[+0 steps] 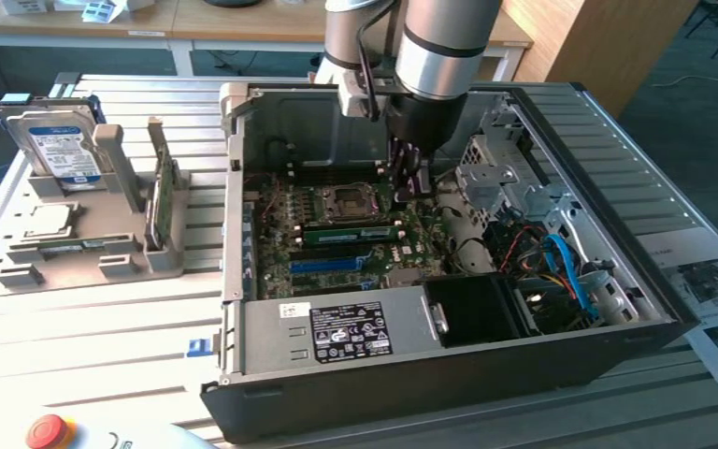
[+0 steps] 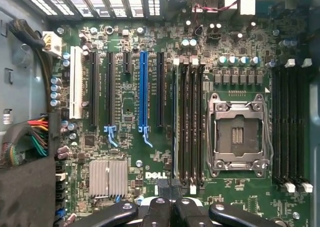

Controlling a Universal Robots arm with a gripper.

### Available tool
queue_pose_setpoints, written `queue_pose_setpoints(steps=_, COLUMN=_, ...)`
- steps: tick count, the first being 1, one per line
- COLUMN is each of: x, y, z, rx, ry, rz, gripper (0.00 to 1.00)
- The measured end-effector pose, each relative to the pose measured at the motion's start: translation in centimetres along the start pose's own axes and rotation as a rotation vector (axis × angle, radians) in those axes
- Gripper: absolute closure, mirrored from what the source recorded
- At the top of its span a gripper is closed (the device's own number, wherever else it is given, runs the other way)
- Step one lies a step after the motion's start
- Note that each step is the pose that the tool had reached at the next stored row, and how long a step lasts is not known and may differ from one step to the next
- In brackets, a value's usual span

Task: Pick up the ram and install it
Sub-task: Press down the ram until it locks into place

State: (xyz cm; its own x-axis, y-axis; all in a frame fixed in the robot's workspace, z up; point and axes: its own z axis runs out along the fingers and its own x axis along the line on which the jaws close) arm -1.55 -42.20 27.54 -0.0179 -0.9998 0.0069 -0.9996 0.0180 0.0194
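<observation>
Tool [image 2: 169,204] closed over motherboard [image 2: 127,112], DELL logo [image 2: 155,175]

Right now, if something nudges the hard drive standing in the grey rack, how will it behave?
The hard drive stands upright in the grey rack, so a light nudge would probably be caught by its uprights, not tip it. The metal casing looks rigid and likely heavy for its size. The smooth label face may be slippery.
</observation>
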Motion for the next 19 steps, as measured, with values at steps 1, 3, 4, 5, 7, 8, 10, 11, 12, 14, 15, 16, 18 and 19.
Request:
queue_pose_setpoints(steps=1, x=0.0, y=0.00, z=0.16, rx=0.0000, ry=0.0001, rz=0.000, gripper=0.90)
queue_pose_setpoints(steps=3, x=0.0, y=-0.01, z=0.47, rx=-0.0001, ry=0.0001, rz=0.000, gripper=0.90)
queue_pose_setpoints(steps=4, x=0.0, y=-0.01, z=0.62, rx=-0.0001, ry=0.0000, rz=0.000, gripper=0.90)
queue_pose_setpoints(steps=5, x=0.0, y=-0.02, z=0.77, rx=-0.0001, ry=0.0000, rz=0.000, gripper=0.90)
queue_pose_setpoints(steps=7, x=0.0, y=-0.02, z=1.07, rx=-0.0001, ry=0.0001, rz=0.000, gripper=0.90)
queue_pose_setpoints(steps=8, x=0.0, y=-0.02, z=1.22, rx=-0.0001, ry=0.0000, rz=0.000, gripper=0.90)
queue_pose_setpoints(steps=10, x=0.0, y=-0.03, z=1.48, rx=-0.0001, ry=0.0001, rz=0.000, gripper=0.90)
queue_pose_setpoints(steps=11, x=0.0, y=-0.03, z=1.60, rx=-0.0001, ry=0.0001, rz=0.000, gripper=0.90)
queue_pose_setpoints(steps=12, x=0.1, y=-0.03, z=1.72, rx=-0.0001, ry=0.0000, rz=0.000, gripper=0.90)
queue_pose_setpoints(steps=14, x=0.1, y=-0.04, z=1.96, rx=-0.0002, ry=0.0001, rz=0.000, gripper=0.90)
queue_pose_setpoints(steps=15, x=0.1, y=-0.04, z=2.07, rx=-0.0003, ry=0.0001, rz=0.000, gripper=0.90)
queue_pose_setpoints(steps=16, x=0.1, y=-0.04, z=2.19, rx=-0.0003, ry=0.0000, rz=0.000, gripper=0.90)
queue_pose_setpoints(steps=18, x=0.1, y=-0.05, z=2.35, rx=-0.0003, ry=0.0000, rz=0.000, gripper=0.90)
queue_pose_setpoints(steps=19, x=0.1, y=-0.05, z=2.36, rx=-0.0003, ry=0.0001, rz=0.000, gripper=0.90)
